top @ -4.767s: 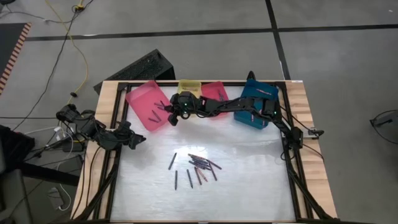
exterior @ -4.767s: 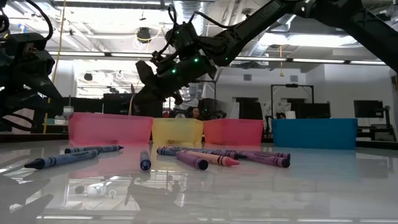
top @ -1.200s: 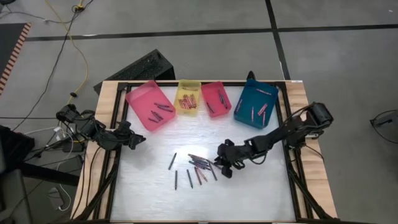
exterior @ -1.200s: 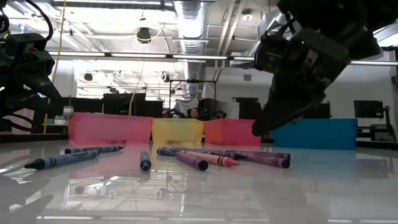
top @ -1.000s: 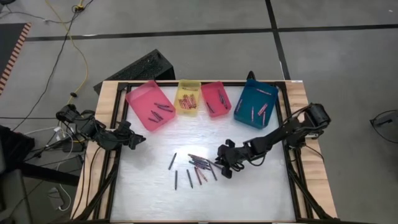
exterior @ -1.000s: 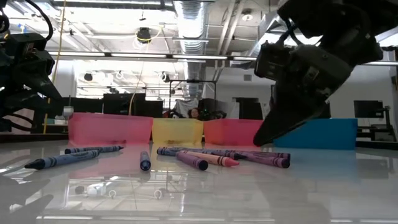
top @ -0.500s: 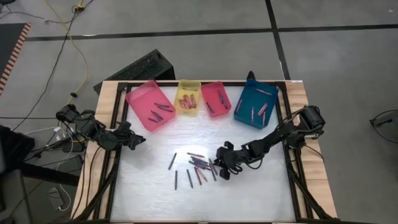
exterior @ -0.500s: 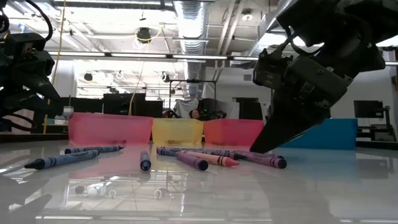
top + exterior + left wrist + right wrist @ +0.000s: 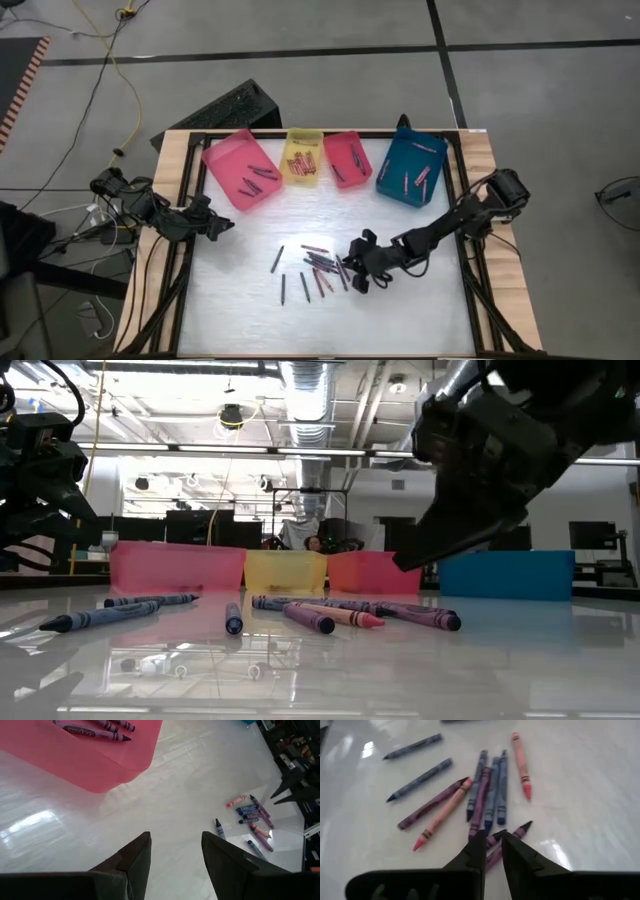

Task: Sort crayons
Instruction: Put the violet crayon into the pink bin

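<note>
High view: pink tray (image 9: 238, 165) holds several crayons (image 9: 262, 175).

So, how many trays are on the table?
4. They stand in a row along the table's far edge: the pink tray on the left, then the yellow tray, the red tray and the blue tray. None seems hidden.

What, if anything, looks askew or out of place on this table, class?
The pink tray at the left end of the row sits turned at a clear angle, while the yellow tray lies square to the table edge and the red tray is turned somewhat. The blue tray is tilted too, less so. Unsorted crayons lie scattered mid-table.
</note>
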Robot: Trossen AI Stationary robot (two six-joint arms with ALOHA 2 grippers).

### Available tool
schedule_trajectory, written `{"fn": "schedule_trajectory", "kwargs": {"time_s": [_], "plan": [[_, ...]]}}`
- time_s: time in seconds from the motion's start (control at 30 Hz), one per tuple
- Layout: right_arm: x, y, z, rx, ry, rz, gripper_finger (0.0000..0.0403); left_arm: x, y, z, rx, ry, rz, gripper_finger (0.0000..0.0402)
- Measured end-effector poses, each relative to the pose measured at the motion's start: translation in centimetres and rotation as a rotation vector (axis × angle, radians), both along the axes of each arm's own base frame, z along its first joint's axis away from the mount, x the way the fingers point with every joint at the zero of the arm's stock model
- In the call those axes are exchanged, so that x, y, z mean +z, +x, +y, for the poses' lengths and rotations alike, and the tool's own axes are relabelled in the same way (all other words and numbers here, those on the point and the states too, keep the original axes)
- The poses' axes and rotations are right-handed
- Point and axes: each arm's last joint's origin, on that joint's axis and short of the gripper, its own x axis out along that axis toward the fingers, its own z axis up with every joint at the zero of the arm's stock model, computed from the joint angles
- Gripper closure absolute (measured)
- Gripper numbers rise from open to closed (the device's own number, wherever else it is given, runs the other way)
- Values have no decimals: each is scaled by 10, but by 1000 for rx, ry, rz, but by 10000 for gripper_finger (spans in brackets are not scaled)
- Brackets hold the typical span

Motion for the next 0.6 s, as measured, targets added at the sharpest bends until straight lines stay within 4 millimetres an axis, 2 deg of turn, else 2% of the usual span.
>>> {"fn": "schedule_trajectory", "kwargs": {"time_s": [0.27, 0.6], "plan": [[15, -1, 18, -205, -3, -27, 328, 0, 0, 0, 0, 0, 0, 236], [21, 2, 25, -258, 37, -43, 328, 0, 0, 0, 0, 0, 0, 236]]}}
